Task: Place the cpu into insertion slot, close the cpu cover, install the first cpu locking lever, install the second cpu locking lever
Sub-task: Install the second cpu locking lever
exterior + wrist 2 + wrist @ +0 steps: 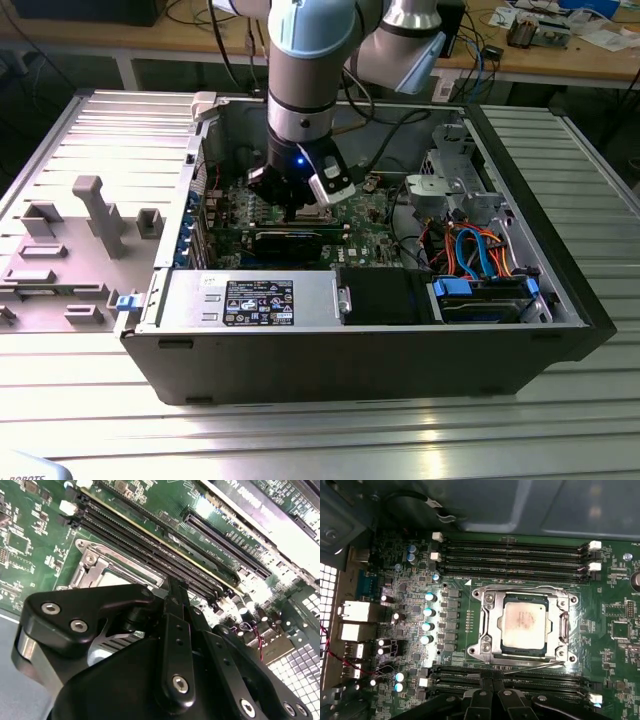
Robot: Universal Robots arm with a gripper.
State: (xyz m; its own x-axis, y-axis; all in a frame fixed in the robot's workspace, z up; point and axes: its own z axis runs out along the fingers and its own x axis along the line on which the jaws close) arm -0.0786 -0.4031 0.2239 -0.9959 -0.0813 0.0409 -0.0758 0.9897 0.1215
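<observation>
The cpu (526, 623), a dull silver square, lies in the insertion slot (525, 652) on the green motherboard (615, 645). The cpu cover (492, 605) lies flat around it as a silver frame. One thin locking lever (520, 587) runs along the far side of the socket. A second locking lever (530, 667) runs slightly slanted along the near side. My gripper (493, 682) is shut, with its fingertips at this second lever near one end. In the second wrist view the gripper (175, 592) hangs beside the socket frame (95, 565). In the exterior view the gripper (300, 208) reaches into the open computer case.
Long black memory slots (515, 555) flank the socket on both sides. The case walls (520, 180) surround the board, with a drive cage and blue and orange cables (475, 250) at the exterior view's right. A grey fixture tray (70, 250) lies at the exterior view's left.
</observation>
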